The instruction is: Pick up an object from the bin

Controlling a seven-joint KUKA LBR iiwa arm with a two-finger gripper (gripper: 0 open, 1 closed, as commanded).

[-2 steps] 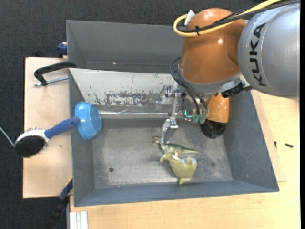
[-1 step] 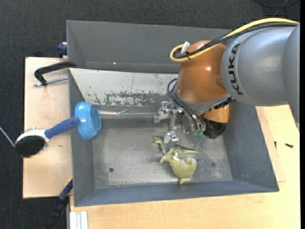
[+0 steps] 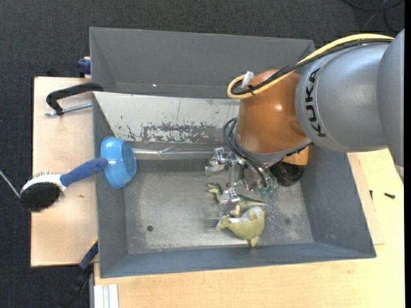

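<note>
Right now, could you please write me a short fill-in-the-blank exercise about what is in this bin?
1. The scoop leaning on the left wall of the bin is ____ in colour.
2. The arm reaches in from the view's ____ side.
3. The wrist cover above the hand, which hangs over a crumpled yellowish soft thing, is ____ in colour.
Missing words: blue; right; orange.

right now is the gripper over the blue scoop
No, the gripper hangs over a yellow-green thing, and the blue scoop lies well off toward the view's left.
</note>
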